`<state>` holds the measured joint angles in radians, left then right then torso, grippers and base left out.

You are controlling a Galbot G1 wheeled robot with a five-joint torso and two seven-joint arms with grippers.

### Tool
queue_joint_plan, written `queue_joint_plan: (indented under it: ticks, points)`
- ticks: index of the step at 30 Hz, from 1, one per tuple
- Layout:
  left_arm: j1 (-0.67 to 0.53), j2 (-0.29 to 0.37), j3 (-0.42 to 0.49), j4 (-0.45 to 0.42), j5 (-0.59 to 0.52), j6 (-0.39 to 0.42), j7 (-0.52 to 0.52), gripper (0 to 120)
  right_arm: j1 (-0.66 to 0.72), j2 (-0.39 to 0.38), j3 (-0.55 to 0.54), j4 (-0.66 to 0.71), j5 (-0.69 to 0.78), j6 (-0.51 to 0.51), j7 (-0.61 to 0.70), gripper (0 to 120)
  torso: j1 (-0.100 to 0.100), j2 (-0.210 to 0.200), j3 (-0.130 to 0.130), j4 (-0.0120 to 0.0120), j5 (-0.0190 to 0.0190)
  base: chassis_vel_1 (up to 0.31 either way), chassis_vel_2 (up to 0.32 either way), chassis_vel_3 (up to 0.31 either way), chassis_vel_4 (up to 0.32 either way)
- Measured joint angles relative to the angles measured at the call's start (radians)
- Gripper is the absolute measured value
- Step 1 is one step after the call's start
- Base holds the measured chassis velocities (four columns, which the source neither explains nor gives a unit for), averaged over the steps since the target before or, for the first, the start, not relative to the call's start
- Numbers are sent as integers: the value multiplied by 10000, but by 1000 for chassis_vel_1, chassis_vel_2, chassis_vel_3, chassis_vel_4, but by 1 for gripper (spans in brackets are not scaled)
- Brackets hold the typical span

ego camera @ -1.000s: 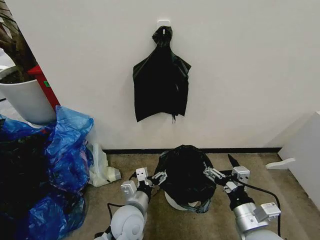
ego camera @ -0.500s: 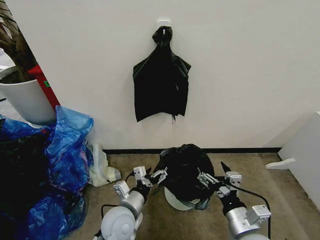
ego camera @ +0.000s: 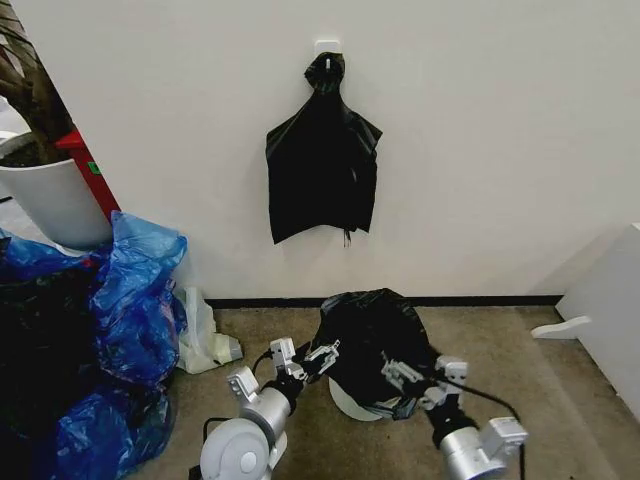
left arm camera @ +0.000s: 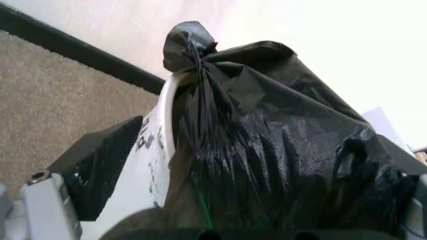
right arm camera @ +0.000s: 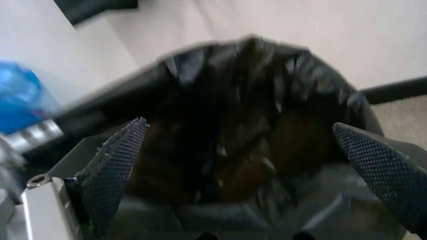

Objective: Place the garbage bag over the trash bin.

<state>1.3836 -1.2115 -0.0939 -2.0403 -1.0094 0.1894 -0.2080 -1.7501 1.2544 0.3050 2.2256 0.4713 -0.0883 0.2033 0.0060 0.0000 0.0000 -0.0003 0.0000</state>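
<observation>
The glossy black garbage bag (ego camera: 372, 335) lies draped over the top of the cream-white trash bin (ego camera: 352, 402), which stands on the carpet near the wall. Only the lower front of the bin's wall shows under the plastic. My left gripper (ego camera: 303, 356) is open at the bag's left side, with one finger (left arm camera: 100, 170) beside the white bin wall (left arm camera: 152, 165) and the knotted bag (left arm camera: 267, 150) bulging close in front. My right gripper (ego camera: 420, 375) is open at the bag's lower right, its fingers spread wide before the bag (right arm camera: 247, 115).
A bundle of black bags (ego camera: 322, 170) hangs from a wall hook. Blue plastic bags (ego camera: 130, 300) pile up at the left, below a white planter pot (ego camera: 50, 205). A pale bag (ego camera: 205, 340) lies by the baseboard. A white cabinet (ego camera: 610, 300) stands at the right.
My right gripper has moved down and left, closer to the bag's lower right. The bag hangs about as low as before on that side. The left gripper has barely shifted.
</observation>
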Motion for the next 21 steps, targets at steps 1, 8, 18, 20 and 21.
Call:
queue_joint_plan:
  ticks: [1, 8, 18, 20, 21]
  points:
    - [0, -3, 4, 4, 0, -1, -3, 100, 39, 42, -64, -81, -162, -4, 0, 100, 0, 0, 0, 0, 0, 0, 0, 0, 0]
    - [19, -53, 53, 29, 17, -5, -22, 100, 366, 297, -414, -819, -1752, 136, -21, 100, 0, 0, 0, 1, -1, 0, 0, 0, 0]
    - [33, -151, 52, -60, 36, -1, -142, 100, 866, 530, -475, -2039, -3319, 674, -271, 100, 0, -2, 0, 1, 0, 0, 0, 0, 0]
    - [34, -162, 41, -130, 23, 0, -223, 100, 918, 503, -494, -2129, -3443, 632, -280, 100, 0, -2, 0, 1, -1, 0, 0, 0, 0]
    - [33, -163, 41, -160, 2, 4, -244, 100, 923, 489, -502, -2157, -3490, 607, -281, 100, 0, -2, 0, 1, 0, 0, 0, 0, 0]
